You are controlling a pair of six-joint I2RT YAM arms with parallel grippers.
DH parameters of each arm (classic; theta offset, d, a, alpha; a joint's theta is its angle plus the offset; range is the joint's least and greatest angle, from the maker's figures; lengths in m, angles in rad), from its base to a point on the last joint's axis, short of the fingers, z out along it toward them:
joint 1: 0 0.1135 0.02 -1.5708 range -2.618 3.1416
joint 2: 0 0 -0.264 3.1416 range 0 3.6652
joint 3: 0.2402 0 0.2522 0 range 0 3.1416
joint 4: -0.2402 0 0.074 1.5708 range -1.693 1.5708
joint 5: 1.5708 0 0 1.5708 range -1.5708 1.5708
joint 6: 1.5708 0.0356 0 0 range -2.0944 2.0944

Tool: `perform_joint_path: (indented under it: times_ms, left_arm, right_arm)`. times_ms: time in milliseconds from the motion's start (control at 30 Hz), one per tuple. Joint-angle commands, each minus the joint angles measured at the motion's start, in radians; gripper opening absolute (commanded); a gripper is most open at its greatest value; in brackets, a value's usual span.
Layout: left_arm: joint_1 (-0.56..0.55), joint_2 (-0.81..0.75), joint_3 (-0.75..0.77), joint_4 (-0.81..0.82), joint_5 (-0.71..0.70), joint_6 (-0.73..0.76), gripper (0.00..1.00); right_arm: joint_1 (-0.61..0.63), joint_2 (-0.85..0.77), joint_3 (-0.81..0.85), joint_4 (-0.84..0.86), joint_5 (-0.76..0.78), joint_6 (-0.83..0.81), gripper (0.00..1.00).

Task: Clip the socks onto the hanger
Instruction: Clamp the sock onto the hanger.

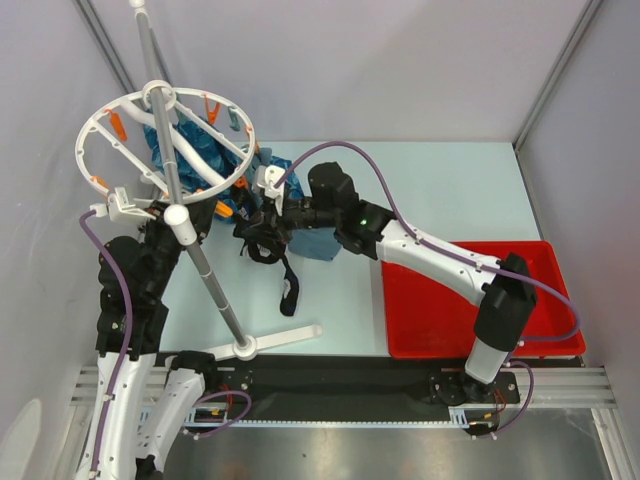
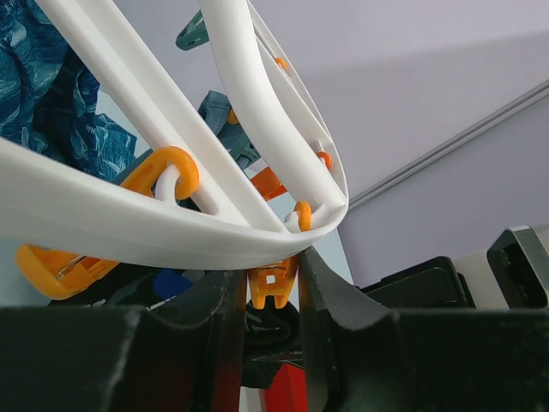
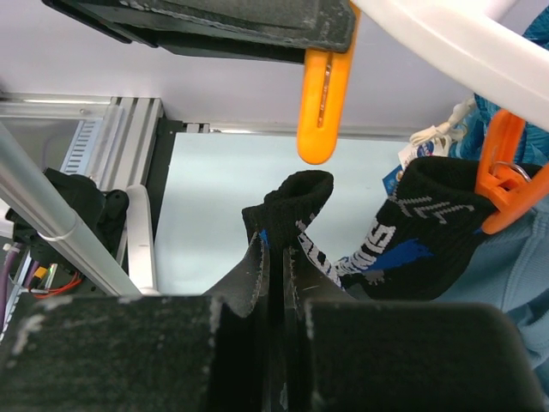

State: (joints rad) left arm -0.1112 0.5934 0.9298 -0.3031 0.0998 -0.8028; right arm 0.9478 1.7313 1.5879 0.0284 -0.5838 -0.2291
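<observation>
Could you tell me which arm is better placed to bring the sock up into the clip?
Right, I would say: the right gripper is shut on the sock, close under the clip, which the left gripper holds.

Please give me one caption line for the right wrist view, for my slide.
Right gripper holds a black sock under an orange clip; a second sock hangs clipped beside it.

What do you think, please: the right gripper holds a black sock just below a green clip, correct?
Not quite: the right wrist view shows the clip is orange, not green. The right gripper does hold a black sock just below it.
</observation>
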Motion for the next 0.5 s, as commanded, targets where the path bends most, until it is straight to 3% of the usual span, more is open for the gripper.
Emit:
perform_joint_path:
  times_ms: [0,467]
  left_arm:
    - [-0.007,-0.001,0.021,-0.036,0.02,0.01,0.0]
    - [-0.007,-0.003,0.02,-0.044,0.008,0.017,0.0]
  right_arm:
    - [0.014,-0.03,0.034,0.051,-0.019,0.004,0.0]
    - [0.029,-0.055,0.03,0.038,0.003,-0.013,0.0]
